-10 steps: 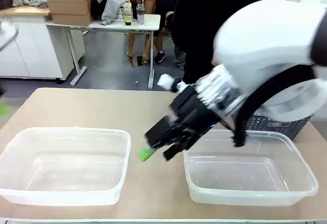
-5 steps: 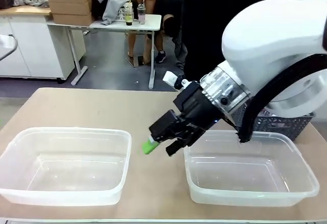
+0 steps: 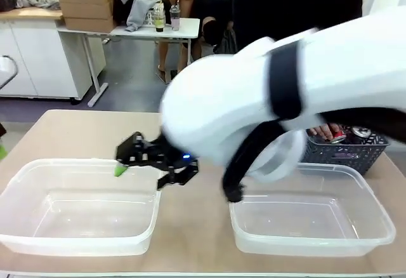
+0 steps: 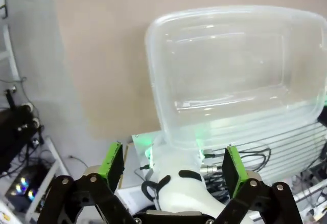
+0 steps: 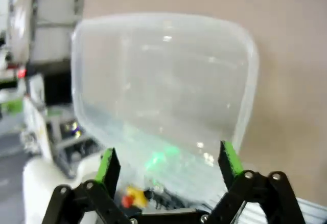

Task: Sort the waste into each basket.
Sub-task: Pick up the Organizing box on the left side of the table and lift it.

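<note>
As far as the views told, sorting had not begun. Both clear tubs, the left tub (image 3: 76, 245) and the right tub (image 3: 304, 247), lay empty along the near edge of the worktop (image 3: 82, 132). The waste sat in the dark grey basket (image 3: 346, 152) at the far right edge. There, red cans (image 3: 331, 133) and a silver can top (image 3: 361, 132) showed above the rim. Blur made it hard to say whether a person's hand was among them. The right end effector (image 3: 144, 171) hung over the left tub's far right corner, fingers spread and holding nothing. The left end effector (image 4: 172, 165) was likewise released and empty. Every piece of waste remained to be moved.
</note>
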You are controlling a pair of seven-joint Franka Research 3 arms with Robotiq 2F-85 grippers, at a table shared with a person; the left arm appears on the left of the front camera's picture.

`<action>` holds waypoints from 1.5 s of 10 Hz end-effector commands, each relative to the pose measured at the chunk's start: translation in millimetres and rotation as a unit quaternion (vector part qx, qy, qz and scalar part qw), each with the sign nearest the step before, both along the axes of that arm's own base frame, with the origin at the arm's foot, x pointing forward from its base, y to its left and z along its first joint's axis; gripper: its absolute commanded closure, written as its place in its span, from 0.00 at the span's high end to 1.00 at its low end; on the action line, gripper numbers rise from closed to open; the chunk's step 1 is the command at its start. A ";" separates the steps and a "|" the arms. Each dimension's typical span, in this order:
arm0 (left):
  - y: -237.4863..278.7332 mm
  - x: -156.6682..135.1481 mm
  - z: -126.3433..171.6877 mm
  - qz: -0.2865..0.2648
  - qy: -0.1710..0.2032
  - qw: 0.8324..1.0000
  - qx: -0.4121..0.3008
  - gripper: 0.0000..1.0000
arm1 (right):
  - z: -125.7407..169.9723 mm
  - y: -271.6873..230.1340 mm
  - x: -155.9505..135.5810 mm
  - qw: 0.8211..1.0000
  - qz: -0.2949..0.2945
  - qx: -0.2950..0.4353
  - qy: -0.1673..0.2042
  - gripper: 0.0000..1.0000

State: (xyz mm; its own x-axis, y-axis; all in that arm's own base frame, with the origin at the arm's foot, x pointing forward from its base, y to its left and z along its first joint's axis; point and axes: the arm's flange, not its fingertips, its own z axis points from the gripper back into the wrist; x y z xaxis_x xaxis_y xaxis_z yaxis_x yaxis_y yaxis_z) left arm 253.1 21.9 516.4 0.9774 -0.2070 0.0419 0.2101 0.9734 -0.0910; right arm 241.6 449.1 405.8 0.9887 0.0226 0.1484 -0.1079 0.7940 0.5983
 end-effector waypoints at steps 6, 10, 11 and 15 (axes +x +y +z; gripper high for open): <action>13.4 2.4 -4.1 0.020 0.005 1.000 -0.005 1.00 | 0.0 0.0 0.0 1.000 0.000 0.000 0.000 1.00; 7.5 -7.8 -98.9 0.037 -0.012 0.998 -0.044 1.00 | 18.7 22.6 3.4 0.991 -0.025 -0.127 0.025 1.00; 6.1 -17.0 -121.6 0.033 -0.007 0.998 -0.059 1.00 | 25.1 28.9 3.5 0.986 -0.023 -0.165 0.021 1.00; 8.4 -57.8 -190.9 0.017 0.075 0.995 -0.065 1.00 | 2.9 52.3 24.3 0.975 -0.032 -0.217 0.022 1.00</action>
State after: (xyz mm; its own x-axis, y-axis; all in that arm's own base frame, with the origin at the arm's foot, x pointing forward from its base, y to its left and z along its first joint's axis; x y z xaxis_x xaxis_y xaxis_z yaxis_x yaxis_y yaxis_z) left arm 305.8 52.3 450.3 0.9874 -0.1485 -0.0538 0.1328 0.9650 -0.2261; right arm 257.5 472.8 418.3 0.9936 0.0349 0.1073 -0.0588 0.9717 0.2289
